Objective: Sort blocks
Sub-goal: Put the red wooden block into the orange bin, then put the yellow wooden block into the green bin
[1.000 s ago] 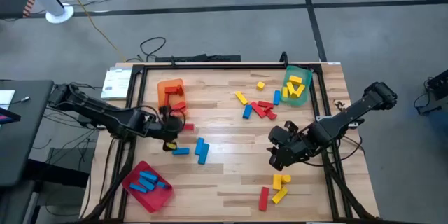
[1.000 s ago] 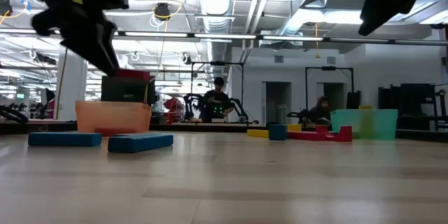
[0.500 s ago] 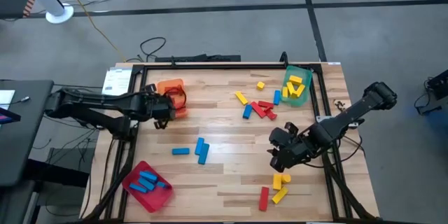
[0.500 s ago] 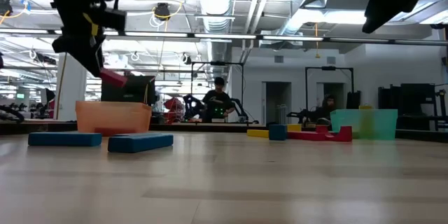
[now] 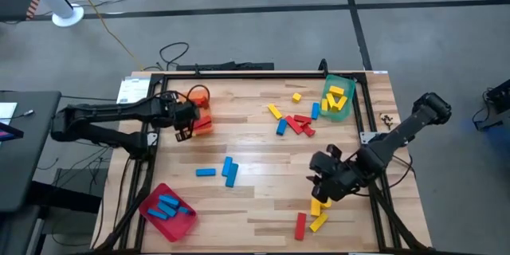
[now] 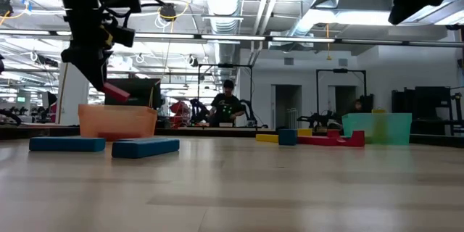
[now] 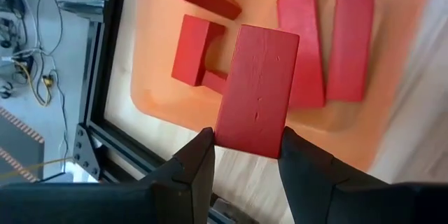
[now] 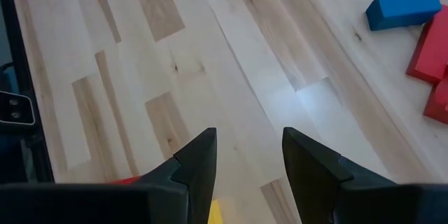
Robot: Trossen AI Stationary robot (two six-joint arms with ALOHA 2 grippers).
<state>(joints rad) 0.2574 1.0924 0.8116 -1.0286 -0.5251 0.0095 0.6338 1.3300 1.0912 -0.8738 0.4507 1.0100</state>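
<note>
We judge the step in hand to be the drop of a red block (image 7: 257, 91) into the orange tray (image 5: 194, 96): our left gripper (image 7: 245, 150) hangs over that tray with the block pinched by one end between its jaws, above several red blocks already lying inside. The next move calls only for the jaws to part, with the block well inside the tray's wall so it cannot tip onto the tabletop (image 5: 255, 199). Our right gripper (image 8: 248, 147) hovers well above the loose yellow and red blocks near the front right, jaws apart and empty; it needs to descend squarely on one piece. The left wrist view shows the grip and the tray's contents, which the arm partly hides from above. The high view alone shows the whole sort: blue blocks in the red tray (image 5: 187, 221), yellow ones in the green tray (image 5: 344, 115), and three loose groups left.
</note>
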